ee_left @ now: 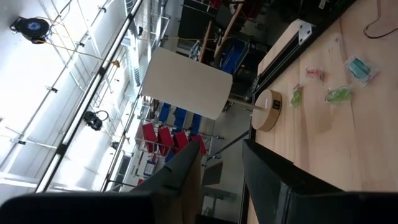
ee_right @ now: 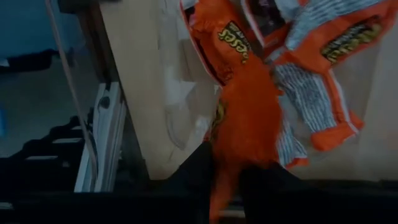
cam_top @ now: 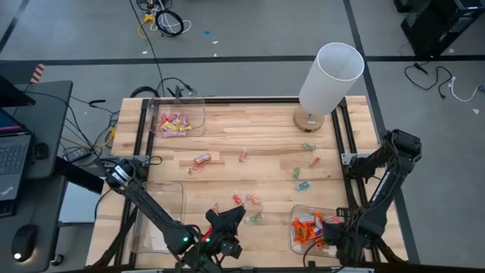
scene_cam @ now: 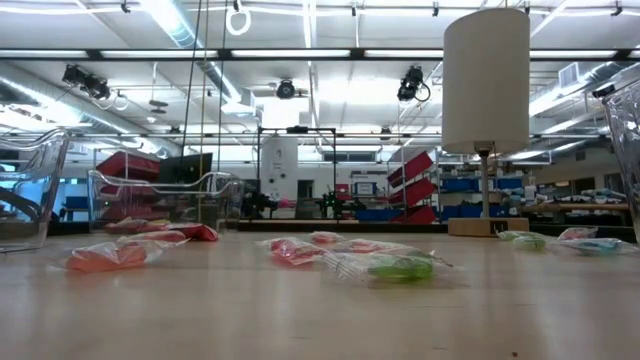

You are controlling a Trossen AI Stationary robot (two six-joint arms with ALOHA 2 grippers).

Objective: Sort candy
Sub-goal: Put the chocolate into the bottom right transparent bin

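R gripper is down in the clear bin at the front right, fingers nearly together w/ an orange candy pinched between them, on top of the other orange ones. L gripper sits at the front middle, fingers a bit apart, nothing in them. Pink/yellow candy is in the back-left bin. Loose candy scattered mid-table, green ones nr the lamp.
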